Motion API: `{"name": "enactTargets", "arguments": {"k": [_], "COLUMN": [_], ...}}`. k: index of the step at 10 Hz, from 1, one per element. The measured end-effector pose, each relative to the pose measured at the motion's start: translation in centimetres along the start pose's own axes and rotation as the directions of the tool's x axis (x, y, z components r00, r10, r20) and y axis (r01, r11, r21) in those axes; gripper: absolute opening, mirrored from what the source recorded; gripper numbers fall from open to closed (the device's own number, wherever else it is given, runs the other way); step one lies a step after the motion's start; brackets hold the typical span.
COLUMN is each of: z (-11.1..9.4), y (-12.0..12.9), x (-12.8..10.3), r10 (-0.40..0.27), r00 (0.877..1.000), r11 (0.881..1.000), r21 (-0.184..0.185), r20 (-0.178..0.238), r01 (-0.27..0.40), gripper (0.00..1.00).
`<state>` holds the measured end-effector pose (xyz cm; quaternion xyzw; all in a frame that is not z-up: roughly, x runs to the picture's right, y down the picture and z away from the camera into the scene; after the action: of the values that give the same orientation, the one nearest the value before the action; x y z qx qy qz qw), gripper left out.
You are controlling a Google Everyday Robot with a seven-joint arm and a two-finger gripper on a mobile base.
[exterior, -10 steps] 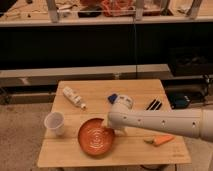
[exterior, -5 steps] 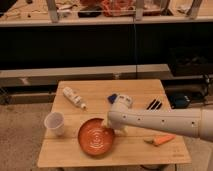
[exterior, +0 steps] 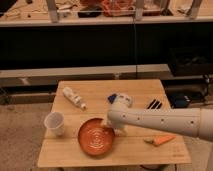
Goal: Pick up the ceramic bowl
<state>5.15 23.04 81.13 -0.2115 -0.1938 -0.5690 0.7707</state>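
Observation:
The ceramic bowl point(exterior: 96, 137) is wide, shallow and orange-brown with pale rings inside. It sits on the wooden table point(exterior: 75, 155) near the front, left of centre. My white arm comes in from the right and ends at the bowl's right rim. The gripper point(exterior: 107, 123) is at that rim, mostly hidden behind the arm's end.
A small white cup point(exterior: 54, 123) stands left of the bowl. A white bottle point(exterior: 73, 97) lies behind it. A blue object lies at the back middle and a black item point(exterior: 154, 104) at the back right. An orange carrot-like piece point(exterior: 161, 140) lies at the front right.

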Motion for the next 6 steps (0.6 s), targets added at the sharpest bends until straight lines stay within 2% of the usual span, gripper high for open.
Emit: {"name": "enactTargets", "arguments": {"k": [6], "z": [0.16], "y": [-0.38], "x": [0.11], "r10": [-0.004], "r00": [1.0], "r11": [1.0], "r21": [0.002], "r20": [0.006], "r01": [0.004], "gripper": [0.8]}}
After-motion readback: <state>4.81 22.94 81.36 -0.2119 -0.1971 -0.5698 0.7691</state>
